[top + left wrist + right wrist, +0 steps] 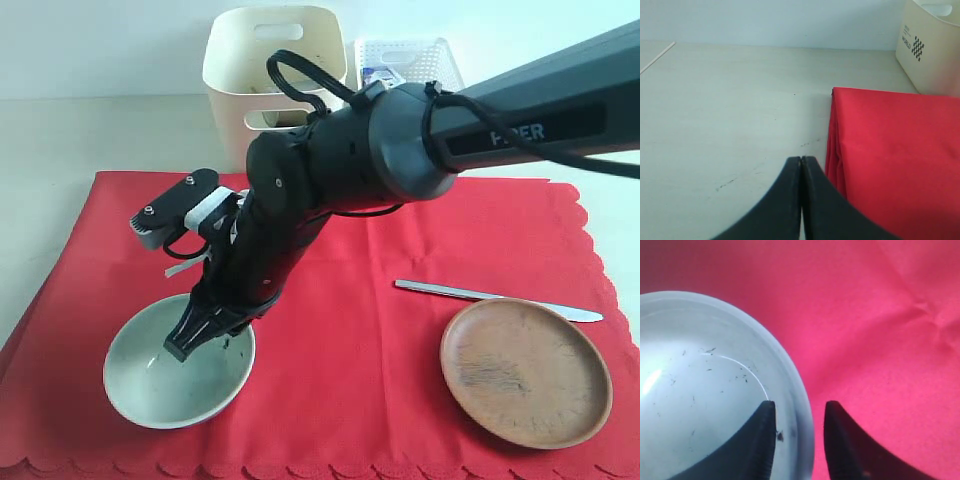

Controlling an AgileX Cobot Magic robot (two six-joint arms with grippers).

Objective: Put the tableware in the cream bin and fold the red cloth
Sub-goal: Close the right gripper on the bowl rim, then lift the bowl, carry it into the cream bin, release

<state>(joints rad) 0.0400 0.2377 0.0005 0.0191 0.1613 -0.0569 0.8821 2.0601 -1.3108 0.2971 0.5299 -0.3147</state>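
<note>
On the red cloth's [370, 380] near-left part sat the pale bowl [130, 400], the right gripper [800, 403] half-open astride its rim and clasping nothing, its arm crossing before the cream bin [275, 75], while the knife [497, 297] lay left-to-right just behind the wooden plate [526, 372].

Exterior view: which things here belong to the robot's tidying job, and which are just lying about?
Part of the job: pale bowl, metal knife, wooden plate, cream bin, red cloth.

Just lying about: white lattice basket, beside the bin.
</note>
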